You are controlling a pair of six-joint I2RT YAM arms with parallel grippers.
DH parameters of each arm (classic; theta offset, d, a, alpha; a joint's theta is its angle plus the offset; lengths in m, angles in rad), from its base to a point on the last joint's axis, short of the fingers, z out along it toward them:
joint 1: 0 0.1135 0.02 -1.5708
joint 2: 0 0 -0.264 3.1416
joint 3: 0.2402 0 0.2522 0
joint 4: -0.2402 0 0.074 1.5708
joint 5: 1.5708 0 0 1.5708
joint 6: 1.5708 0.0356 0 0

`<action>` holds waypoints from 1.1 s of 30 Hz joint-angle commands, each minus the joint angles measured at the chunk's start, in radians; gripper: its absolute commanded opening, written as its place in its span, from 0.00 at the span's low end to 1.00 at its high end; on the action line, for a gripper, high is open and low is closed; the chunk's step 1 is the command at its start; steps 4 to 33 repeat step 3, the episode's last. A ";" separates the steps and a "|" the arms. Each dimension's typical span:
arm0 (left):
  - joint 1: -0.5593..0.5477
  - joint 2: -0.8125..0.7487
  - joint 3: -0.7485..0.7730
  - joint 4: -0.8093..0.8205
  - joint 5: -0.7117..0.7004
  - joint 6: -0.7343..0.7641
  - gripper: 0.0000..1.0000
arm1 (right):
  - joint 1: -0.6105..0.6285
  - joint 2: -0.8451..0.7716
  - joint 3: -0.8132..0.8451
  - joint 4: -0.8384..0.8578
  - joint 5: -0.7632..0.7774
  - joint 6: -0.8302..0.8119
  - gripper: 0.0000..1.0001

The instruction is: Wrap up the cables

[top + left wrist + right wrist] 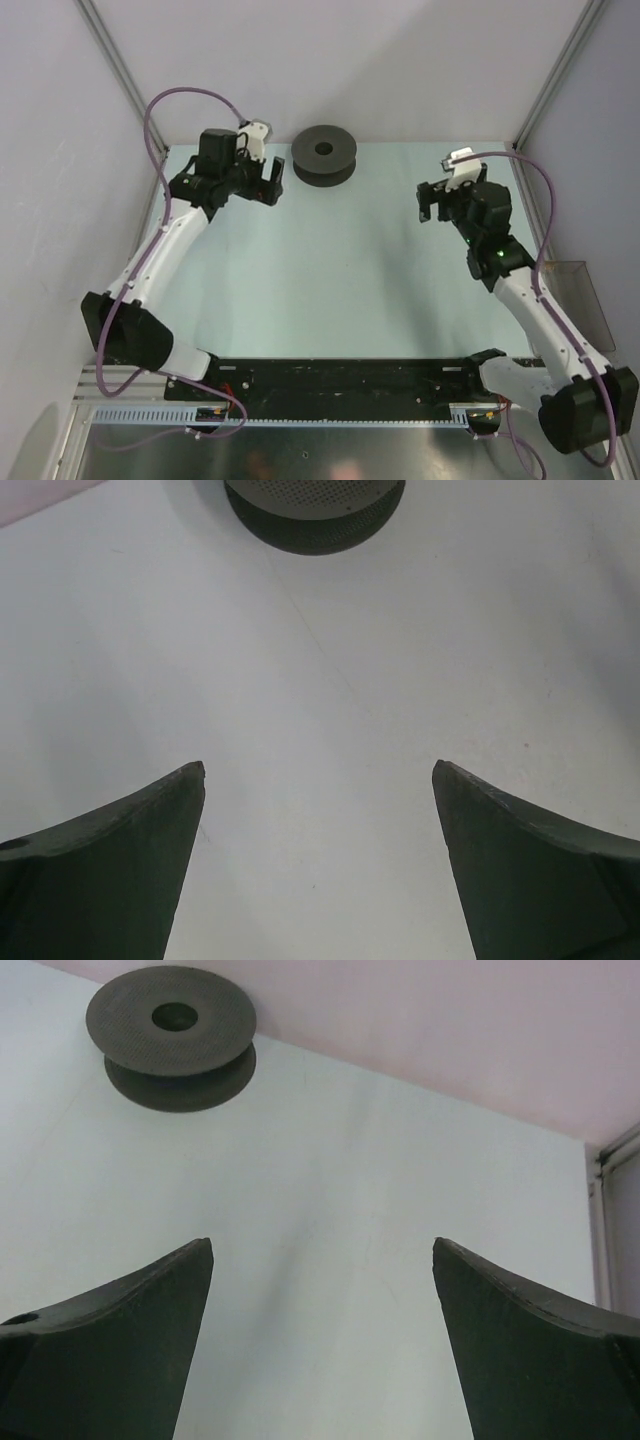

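Note:
I cannot make out the cables for certain in any view. In the left wrist view a faint hair-thin line (320, 640) runs across the table below the spool, and I cannot tell whether it is a cable. The dark grey spool (323, 155) lies flat at the back of the table, also seen as the spool (313, 515) and the spool (172, 1035). My left gripper (272, 183) hovers just left of it, open and empty, shown closer as the left gripper (319, 770). My right gripper (432, 203) is open and empty to the spool's right, shown closer as the right gripper (322, 1245).
Pale enclosure walls with metal corner posts (555, 75) close in the table on three sides. A clear plastic bin (580, 300) stands by the right wall behind the right arm. A black rail (340, 378) crosses the near edge between the arm bases.

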 commanded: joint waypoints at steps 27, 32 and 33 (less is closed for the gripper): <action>-0.011 -0.139 -0.072 0.047 -0.081 0.000 0.99 | -0.032 -0.119 -0.042 -0.092 -0.078 0.099 0.96; -0.011 -0.139 -0.072 0.047 -0.081 0.000 0.99 | -0.032 -0.119 -0.042 -0.092 -0.078 0.099 0.96; -0.011 -0.139 -0.072 0.047 -0.081 0.000 0.99 | -0.032 -0.119 -0.042 -0.092 -0.078 0.099 0.96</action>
